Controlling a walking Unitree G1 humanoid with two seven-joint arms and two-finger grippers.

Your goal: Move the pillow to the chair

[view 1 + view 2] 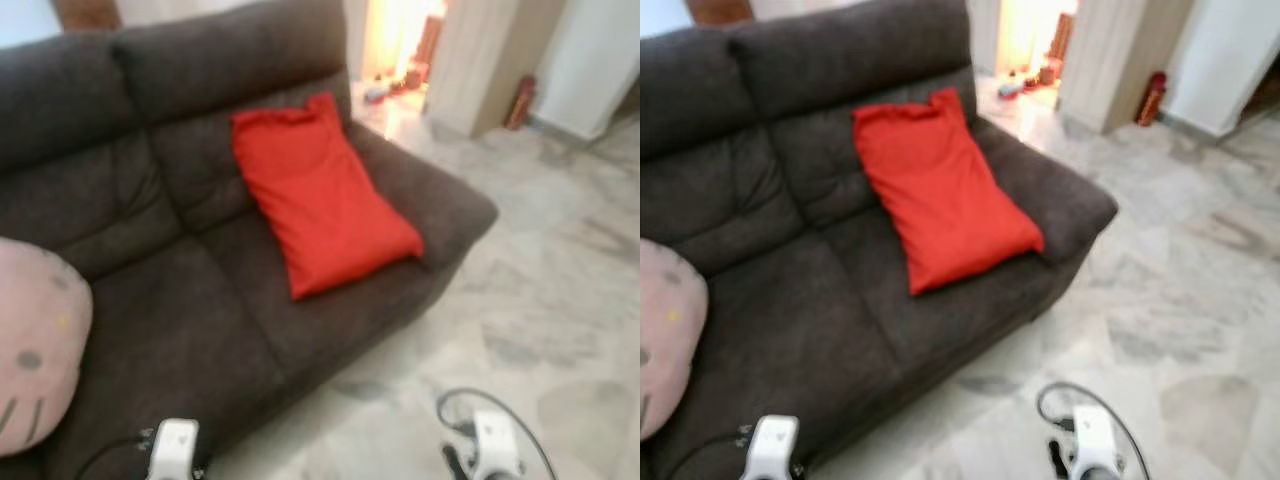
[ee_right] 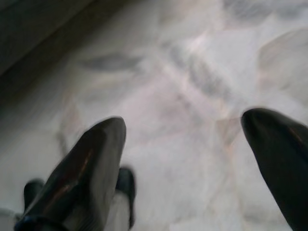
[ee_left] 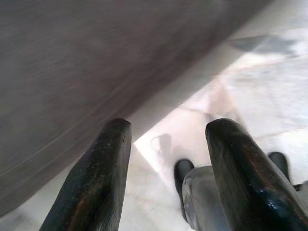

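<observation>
A red pillow (image 1: 320, 195) leans against the backrest at the right end of a dark grey sofa (image 1: 190, 330), close to its armrest. Both arms hang low at the lower edge of the head views, left wrist (image 1: 172, 450) by the sofa front, right wrist (image 1: 495, 445) over the floor, well short of the pillow. In the left wrist view my left gripper (image 3: 166, 130) is open, pointing at the floor beside the sofa's front. My right gripper (image 2: 185, 130) is open above the marble floor with nothing between its fingers.
A pink character cushion (image 1: 35, 345) lies at the sofa's left end. Pale marble floor (image 1: 540, 300) spreads to the right. Behind the sofa is a bright doorway (image 1: 400, 45) and a red fire extinguisher (image 1: 520, 100) by a wall. My own foot (image 3: 185, 175) is on the floor.
</observation>
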